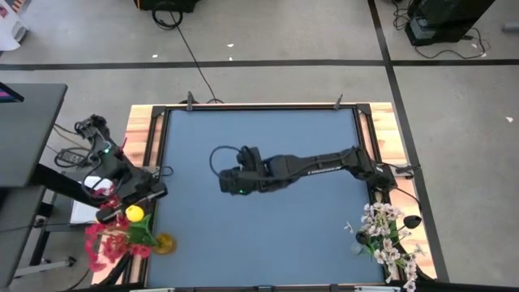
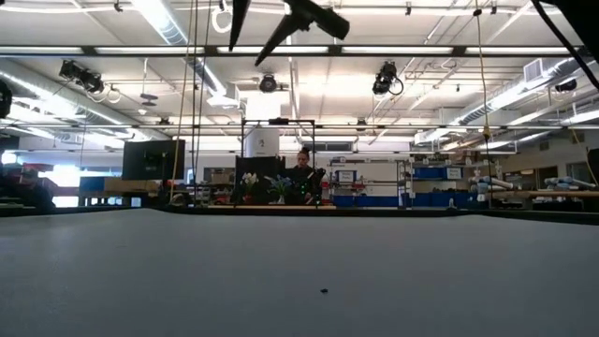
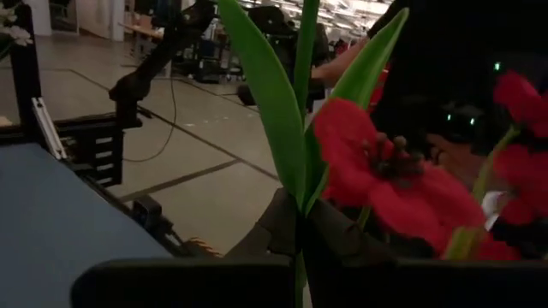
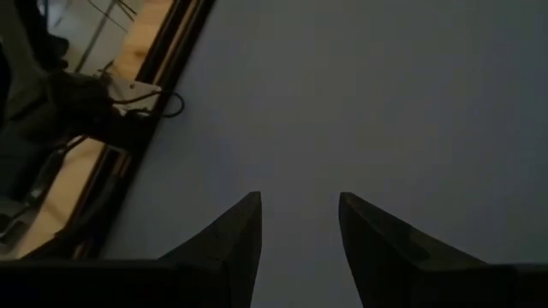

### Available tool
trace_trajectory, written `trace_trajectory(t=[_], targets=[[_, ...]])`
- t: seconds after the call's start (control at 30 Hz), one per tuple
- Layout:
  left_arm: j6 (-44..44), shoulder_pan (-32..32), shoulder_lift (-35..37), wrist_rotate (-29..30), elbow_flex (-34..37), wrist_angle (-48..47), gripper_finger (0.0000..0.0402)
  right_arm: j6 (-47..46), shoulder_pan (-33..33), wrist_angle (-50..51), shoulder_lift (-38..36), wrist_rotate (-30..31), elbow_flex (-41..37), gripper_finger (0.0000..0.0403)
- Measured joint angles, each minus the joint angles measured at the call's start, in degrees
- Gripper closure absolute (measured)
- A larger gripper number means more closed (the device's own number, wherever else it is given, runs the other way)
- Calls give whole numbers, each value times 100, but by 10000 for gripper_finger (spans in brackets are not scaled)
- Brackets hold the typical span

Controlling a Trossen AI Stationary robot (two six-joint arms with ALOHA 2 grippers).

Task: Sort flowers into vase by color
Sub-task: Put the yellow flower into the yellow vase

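My left gripper (image 1: pixel 128 204) is over the table's near-left corner, shut on a yellow tulip (image 1: pixel 135 214). In the left wrist view its green stalk and long leaves (image 3: pixel 274 94) rise from between my fingers (image 3: pixel 300 252). Red clustered blooms (image 1: pixel 101 239) (image 3: pixel 385 171) stand close beside it, past the table's left edge. A small yellow-orange round thing (image 1: pixel 165 243) sits at the corner; what it is I cannot tell. White blossom sprays (image 1: pixel 389 239) stand at the near-right corner. My right gripper (image 1: pixel 229 183) (image 4: pixel 298 239) hovers open over the middle of the blue tabletop, holding nothing. My left gripper pinches the tulip's thin green stalk (image 3: pixel 301 224) between its two fingers, just below where the leaves branch off. The leaves stand up past the fingers. The yellow bud (image 1: pixel 135 214) shows right beside the gripper in the high view, lifted clear of the table.
The blue tabletop (image 1: pixel 259 235) has a black frame and wooden side strips (image 1: pixel 139 134). Cables and a stand (image 1: pixel 93 134) crowd the floor left of the table. The right arm (image 1: pixel 324 165) reaches across from the right edge. A person sits far behind the table (image 2: pixel 302 168).
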State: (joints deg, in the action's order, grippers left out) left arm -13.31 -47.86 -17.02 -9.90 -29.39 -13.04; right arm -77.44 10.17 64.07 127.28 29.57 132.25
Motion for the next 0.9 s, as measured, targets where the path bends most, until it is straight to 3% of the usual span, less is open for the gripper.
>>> trace_trajectory(t=[0.17, 0.7, 0.9], targets=[[528, 0, -9, 12, 7, -116, 393, -298, 241, 2, 0, 134, 0, 238], [539, 0, -358, 425, 11, -45, 393, -379, 328, 67, -2, 255, 0, 238], [545, 0, -834, 668, 11, 653, 393, -338, 328, 206, -2, 246, 0, 238]])
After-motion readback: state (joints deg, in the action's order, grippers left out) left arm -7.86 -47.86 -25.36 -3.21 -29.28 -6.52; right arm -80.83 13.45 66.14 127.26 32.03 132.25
